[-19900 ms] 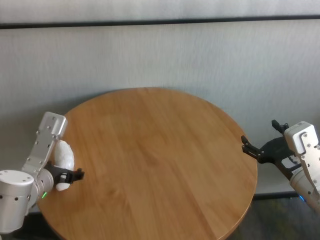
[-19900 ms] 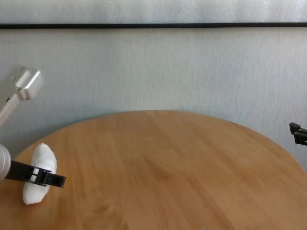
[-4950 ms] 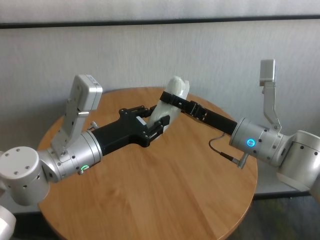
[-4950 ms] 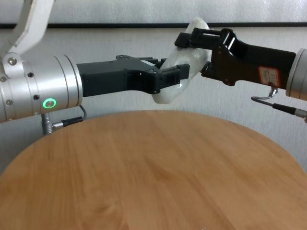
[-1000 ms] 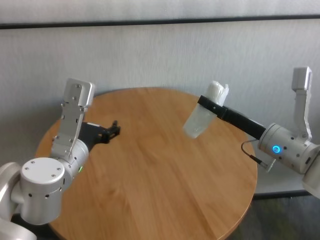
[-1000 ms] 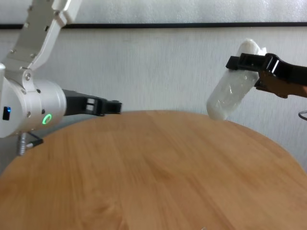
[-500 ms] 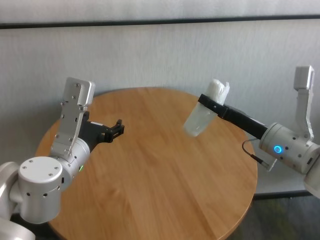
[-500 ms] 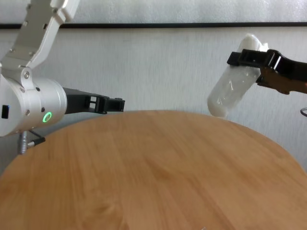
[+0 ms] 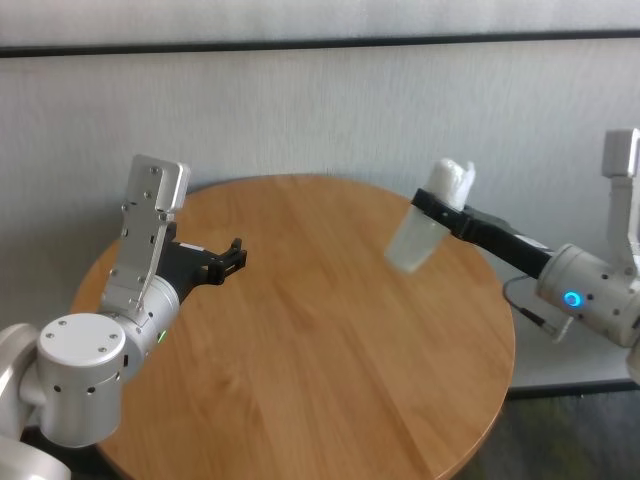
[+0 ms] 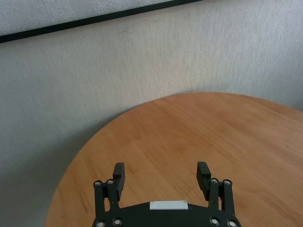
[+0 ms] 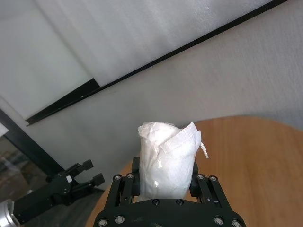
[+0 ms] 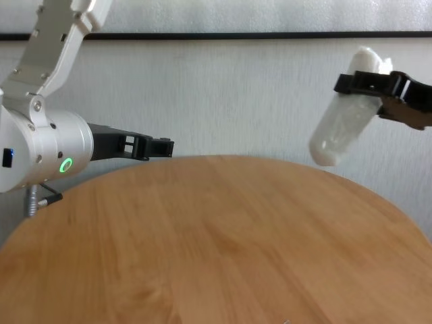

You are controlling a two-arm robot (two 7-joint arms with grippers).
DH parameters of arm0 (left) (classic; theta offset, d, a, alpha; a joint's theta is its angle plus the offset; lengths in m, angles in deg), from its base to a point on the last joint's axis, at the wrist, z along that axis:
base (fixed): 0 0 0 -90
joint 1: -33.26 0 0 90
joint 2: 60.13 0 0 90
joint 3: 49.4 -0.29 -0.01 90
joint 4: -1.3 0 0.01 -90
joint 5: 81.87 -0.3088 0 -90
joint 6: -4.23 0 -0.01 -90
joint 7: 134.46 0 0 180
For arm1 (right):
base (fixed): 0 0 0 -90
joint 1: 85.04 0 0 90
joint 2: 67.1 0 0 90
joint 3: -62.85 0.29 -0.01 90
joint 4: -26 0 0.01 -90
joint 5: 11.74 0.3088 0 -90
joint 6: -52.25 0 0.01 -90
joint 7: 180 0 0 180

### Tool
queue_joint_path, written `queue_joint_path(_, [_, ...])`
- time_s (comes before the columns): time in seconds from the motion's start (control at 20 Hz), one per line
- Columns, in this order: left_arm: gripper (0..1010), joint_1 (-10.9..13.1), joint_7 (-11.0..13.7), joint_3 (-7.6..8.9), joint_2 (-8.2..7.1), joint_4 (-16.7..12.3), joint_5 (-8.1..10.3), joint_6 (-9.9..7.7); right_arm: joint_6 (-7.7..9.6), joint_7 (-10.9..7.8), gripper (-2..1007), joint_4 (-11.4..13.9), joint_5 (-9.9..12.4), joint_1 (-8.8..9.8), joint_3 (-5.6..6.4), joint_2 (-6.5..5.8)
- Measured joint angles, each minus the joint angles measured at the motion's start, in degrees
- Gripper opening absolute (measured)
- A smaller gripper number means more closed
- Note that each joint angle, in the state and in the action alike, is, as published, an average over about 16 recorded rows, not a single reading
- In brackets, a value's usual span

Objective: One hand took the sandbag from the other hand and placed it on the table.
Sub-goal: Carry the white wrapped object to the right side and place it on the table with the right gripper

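Compared with half a second earlier, the right gripper (image 9: 438, 205) has carried the single sandbag (image 9: 430, 229) farther toward the robot's right, and the left gripper (image 9: 229, 258) has barely shifted. One sandbag hangs tilted in the air above the right part of the one round table (image 9: 300, 360), not touching it, pinched near its upper end between the right gripper's closed fingers (image 11: 196, 182). Of the two grippers, the left one, with the green ring, holds nothing and hovers over the table's left edge with its fingers (image 10: 118, 172) spread wide.
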Motion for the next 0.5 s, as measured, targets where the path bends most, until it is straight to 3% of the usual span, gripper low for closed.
queue_joint_path(0.5, [1000,0.0,-0.2,-0.06,-0.03,0.0,-0.1,0.05,-0.54,0.62,541,-0.3,-3.4,1.0,1.39,-2.43])
